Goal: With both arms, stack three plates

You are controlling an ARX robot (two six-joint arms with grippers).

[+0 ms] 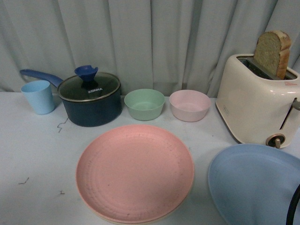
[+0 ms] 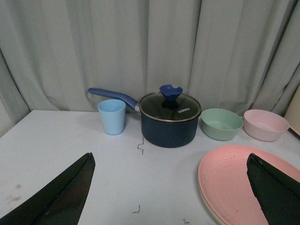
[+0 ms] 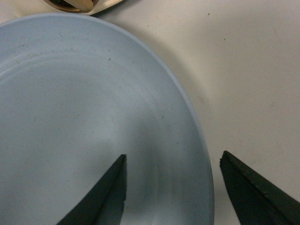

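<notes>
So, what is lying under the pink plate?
A cream plate: only its thin rim shows along the near edge of the pink plate. The rest of it, and anything between them, is covered.

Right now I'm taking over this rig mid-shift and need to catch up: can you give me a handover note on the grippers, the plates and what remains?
Left gripper: open, holding nothing, near the pink plate.
Right gripper: open, jaws either side of the light blue plate at its rim, not closed on it.
Plates: the pink plate sits on the cream plate, centre front; the light blue plate lies alone to the right, in front of the toaster.
Done: two plates stacked.
Left: grip the light blue plate and set it on the pink plate.
</notes>
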